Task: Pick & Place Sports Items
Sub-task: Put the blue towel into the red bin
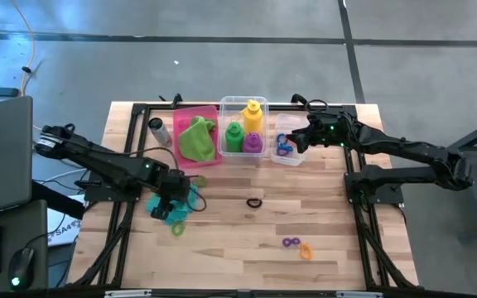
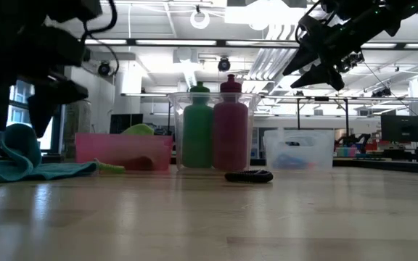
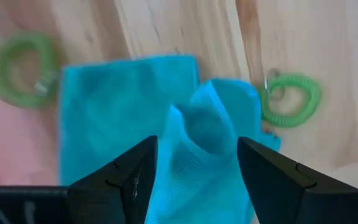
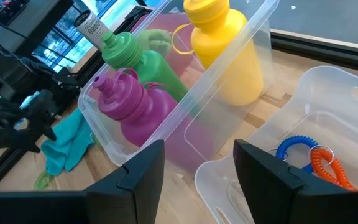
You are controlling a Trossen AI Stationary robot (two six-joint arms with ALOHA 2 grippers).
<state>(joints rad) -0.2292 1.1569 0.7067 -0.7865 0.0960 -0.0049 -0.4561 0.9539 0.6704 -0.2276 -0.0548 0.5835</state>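
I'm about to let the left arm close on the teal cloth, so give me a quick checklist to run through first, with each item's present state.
1. Left gripper open around the raised fold of the teal cloth: ok.
2. Cloth free of other items: not ok, a green ring touches its edge and could get dragged along.
3. Pink bin has room: cannot tell, the lime green cloth already fills much of it.
4. Right gripper out of the way: ok, it hangs open over the small clear bin.
5. Bottles settled: ok, all three stand in the middle clear bin.
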